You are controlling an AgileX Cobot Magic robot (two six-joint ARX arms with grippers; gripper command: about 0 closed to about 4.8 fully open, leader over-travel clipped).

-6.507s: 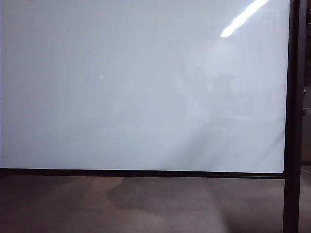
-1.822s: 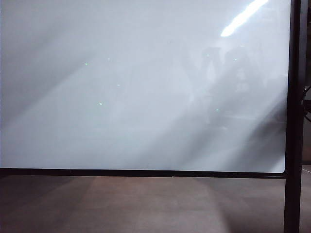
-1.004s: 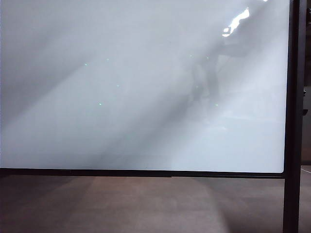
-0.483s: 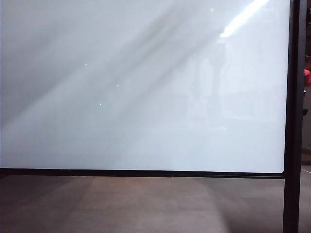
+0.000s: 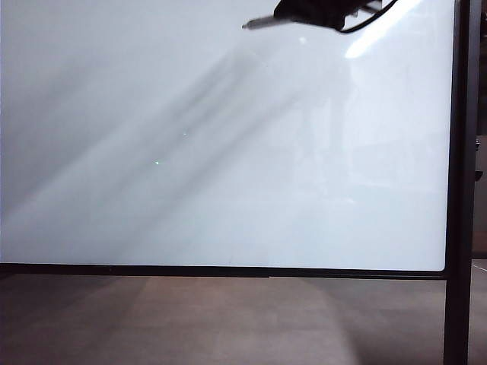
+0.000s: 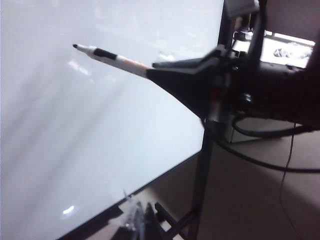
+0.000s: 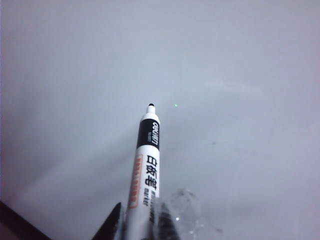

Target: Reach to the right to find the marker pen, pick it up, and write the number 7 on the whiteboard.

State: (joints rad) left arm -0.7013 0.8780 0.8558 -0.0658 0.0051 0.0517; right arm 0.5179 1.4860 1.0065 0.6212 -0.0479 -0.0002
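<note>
— Where is your right gripper [image 5: 285, 17] sitting, and what is it carrying?

— It is hanging at the top edge of the whiteboard [image 5: 228, 152], right of the middle. Its fingers are clamping the marker pen [image 7: 145, 167] by the barrel, with the uncapped black tip pointing at the board; whether the tip is touching it, you cannot tell.

— And your left gripper [image 6: 137, 220]?

— It is raised, about level with the right one, its jaws pressed together and holding nothing. From its camera you are seeing the right arm [image 6: 240, 90] reaching toward the board.

— Any stroke showing?

— The board is looking bare and glossy.
</note>
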